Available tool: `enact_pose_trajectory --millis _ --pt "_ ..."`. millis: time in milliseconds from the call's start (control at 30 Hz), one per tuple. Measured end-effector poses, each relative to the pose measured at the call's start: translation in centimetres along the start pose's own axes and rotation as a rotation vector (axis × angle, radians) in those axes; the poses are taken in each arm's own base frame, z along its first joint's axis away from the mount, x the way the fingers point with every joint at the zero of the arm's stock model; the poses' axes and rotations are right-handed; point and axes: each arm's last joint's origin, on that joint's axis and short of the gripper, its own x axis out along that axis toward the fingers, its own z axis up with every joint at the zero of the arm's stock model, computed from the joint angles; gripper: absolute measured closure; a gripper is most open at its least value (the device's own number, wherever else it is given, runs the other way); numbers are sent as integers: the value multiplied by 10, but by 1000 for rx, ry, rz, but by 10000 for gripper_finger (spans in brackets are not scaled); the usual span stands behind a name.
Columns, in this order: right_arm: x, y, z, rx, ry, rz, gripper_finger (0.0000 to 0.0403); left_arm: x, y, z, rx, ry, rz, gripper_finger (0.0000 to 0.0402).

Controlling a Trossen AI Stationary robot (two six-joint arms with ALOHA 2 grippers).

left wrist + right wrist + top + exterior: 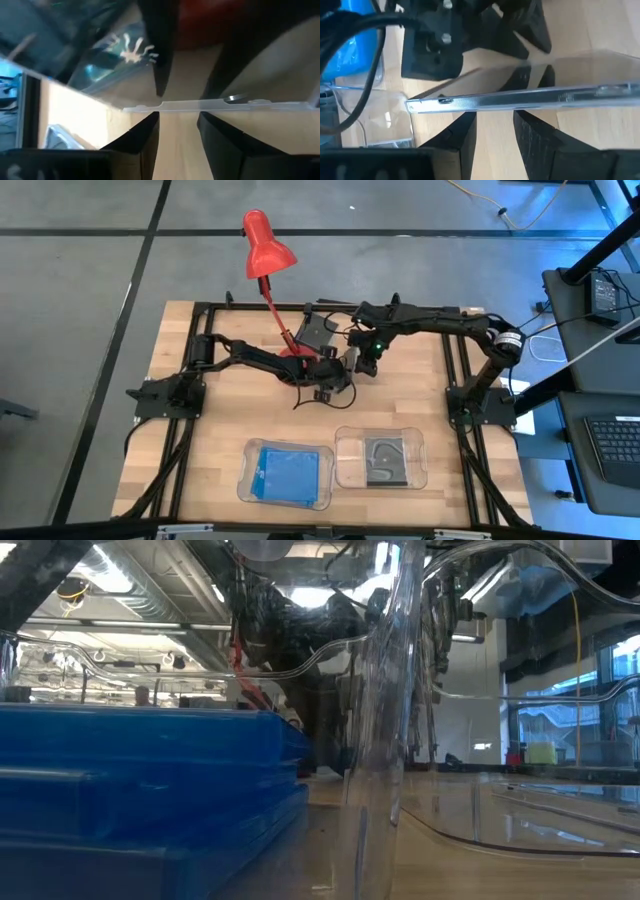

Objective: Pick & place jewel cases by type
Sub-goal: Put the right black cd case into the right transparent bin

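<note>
A clear jewel case (348, 361) sits mid-table between my two grippers, beside the red lamp's base (296, 353). My left gripper (179, 114) stands at one edge of it and my right gripper (495, 113) at the opposite edge. Each has its fingers apart, with bare wood showing in the gap. My left gripper (470, 35) also shows beyond the case in the right wrist view. A dark jewel case (318, 330) lies flat on the table farther back. Blue jewel cases (287, 473) fill the left tray. A dark one (385, 461) lies in the right tray. My left gripper meets the case's thin edge (215, 105) with both fingertips (152, 120), slanting down from the table's left. The edge lies across the two tips, not between them. My right gripper has both fingertips (467, 120) at the lower side of the opposite edge (495, 101), slanting down from the right. The edge runs across them. That edge is raised off the table.
The red desk lamp (266, 242) leans over the far part of the table, and its base is close behind my left gripper. Two clear trays (245, 477) (344, 442) stand side by side near the front edge. Bare wood lies between the trays and the grippers.
</note>
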Motion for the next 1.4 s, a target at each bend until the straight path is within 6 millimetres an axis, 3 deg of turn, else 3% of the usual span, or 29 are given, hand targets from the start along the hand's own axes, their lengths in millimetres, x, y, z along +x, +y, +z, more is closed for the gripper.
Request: enact_pose_trajectory --millis 833,1400 --pt "0 1 8 12 -81 3 269 0 -1 0 1 12 26 283" --pt "-1 -2 6 23 -55 -129 269 0 0 -1 6 21 40 284"
